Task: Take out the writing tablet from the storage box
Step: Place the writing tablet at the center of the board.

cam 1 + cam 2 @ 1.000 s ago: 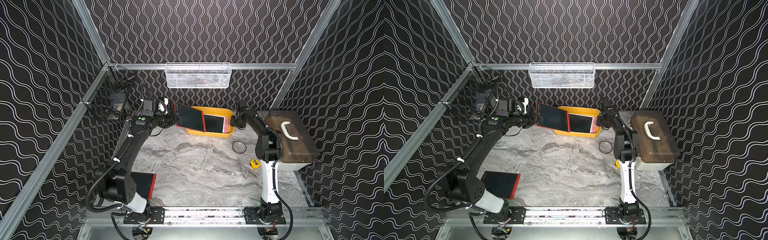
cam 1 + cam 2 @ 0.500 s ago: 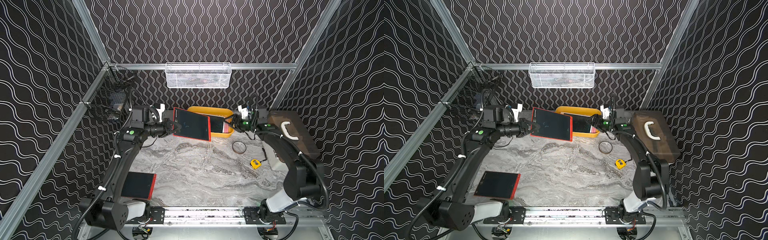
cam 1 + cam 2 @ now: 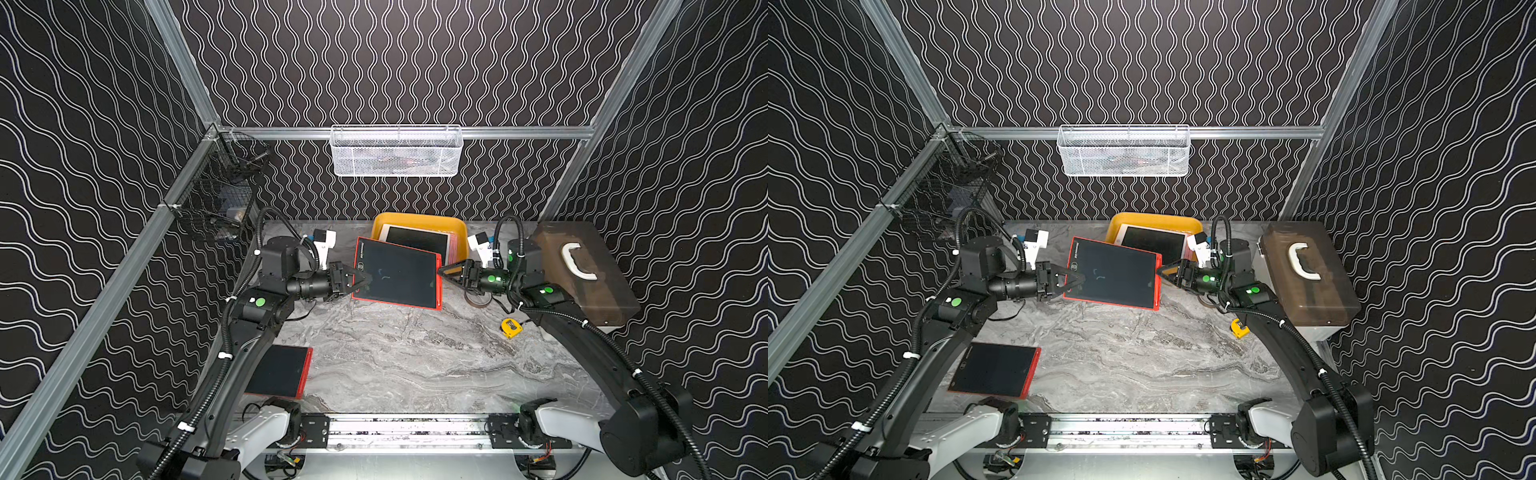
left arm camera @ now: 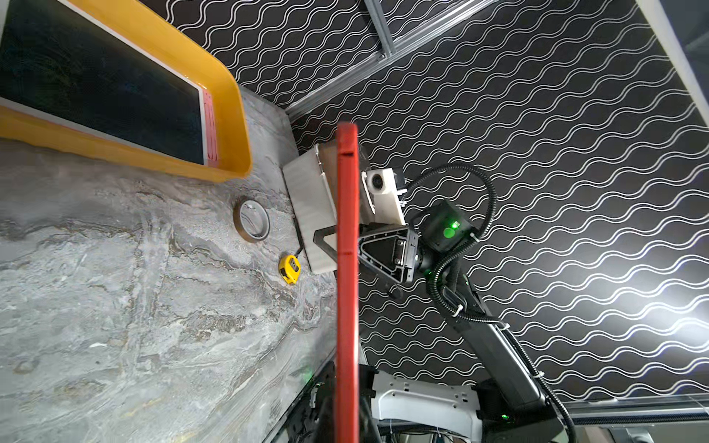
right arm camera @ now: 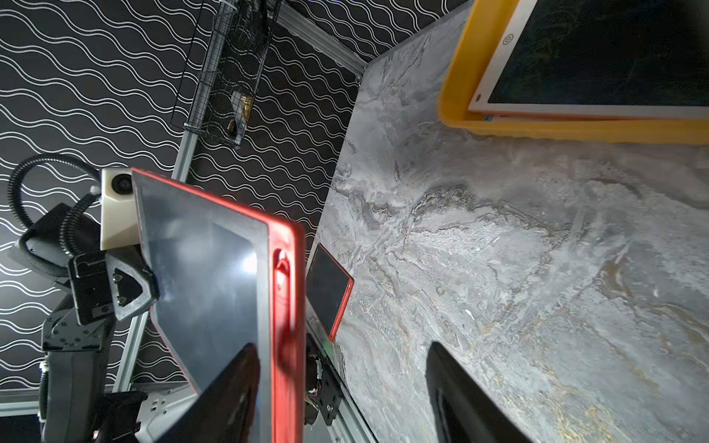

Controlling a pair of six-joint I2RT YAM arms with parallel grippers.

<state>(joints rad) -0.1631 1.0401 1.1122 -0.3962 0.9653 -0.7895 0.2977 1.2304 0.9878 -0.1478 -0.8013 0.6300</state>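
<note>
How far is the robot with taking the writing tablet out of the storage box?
Done: one red tablet lies on the table. In hand: the left gripper is shut on a second red tablet, out of the storage box; the right gripper stands open at its other edge. Left: setting it down; a white-framed tablet lies in the box.

I have the shallow yellow plastic tray (image 3: pixel 420 219) at the far middle of the grey marble table (image 3: pixel 395 365), with a white-framed tablet (image 3: pixel 415 242) lying in it. Just nearer, off the table, the red-framed writing tablet (image 3: pixel 397 274) hangs between the left gripper (image 3: pixel 365 279) and the right gripper (image 3: pixel 441 272). A second red-framed tablet (image 3: pixel 280 372) lies near left. The grey case with brown translucent lid (image 3: pixel 582 274) stands far right, with a brown tape roll (image 4: pixel 238 220) and a yellow tape measure (image 3: pixel 511 327) near its left side.
</note>
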